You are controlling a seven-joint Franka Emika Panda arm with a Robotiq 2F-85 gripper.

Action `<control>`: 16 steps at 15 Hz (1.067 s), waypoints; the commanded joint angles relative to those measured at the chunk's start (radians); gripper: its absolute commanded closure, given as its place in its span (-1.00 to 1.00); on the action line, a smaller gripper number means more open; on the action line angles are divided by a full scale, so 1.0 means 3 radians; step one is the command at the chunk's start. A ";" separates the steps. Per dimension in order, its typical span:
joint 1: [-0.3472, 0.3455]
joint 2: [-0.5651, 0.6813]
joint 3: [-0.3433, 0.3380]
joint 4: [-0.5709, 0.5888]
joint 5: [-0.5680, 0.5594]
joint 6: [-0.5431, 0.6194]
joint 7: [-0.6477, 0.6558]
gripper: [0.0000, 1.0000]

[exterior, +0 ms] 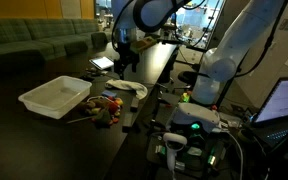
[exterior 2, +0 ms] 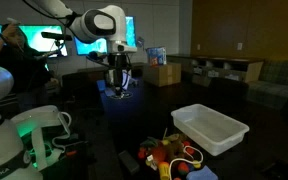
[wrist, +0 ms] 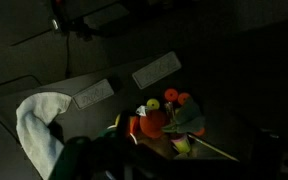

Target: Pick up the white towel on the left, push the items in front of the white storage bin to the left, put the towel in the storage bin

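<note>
I have the gripper (exterior: 124, 64) hanging above the table (exterior: 44, 132), well apart from the white storage bin (exterior: 54, 98). Its jaws are spread wide with nothing between them. The white towel (wrist: 39, 125) lies crumpled on the table, on the far side of the toys (exterior: 104, 106) from the bin, and is not in my grasp. The toys sit bunched just beside the bin. The towel is not in the bin. I judge nothing is done yet: the pick-up, the push and the drop are all left.
</note>
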 commanded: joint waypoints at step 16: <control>0.0089 0.0002 -0.0163 -0.0041 -0.0324 0.0132 0.0193 -1.00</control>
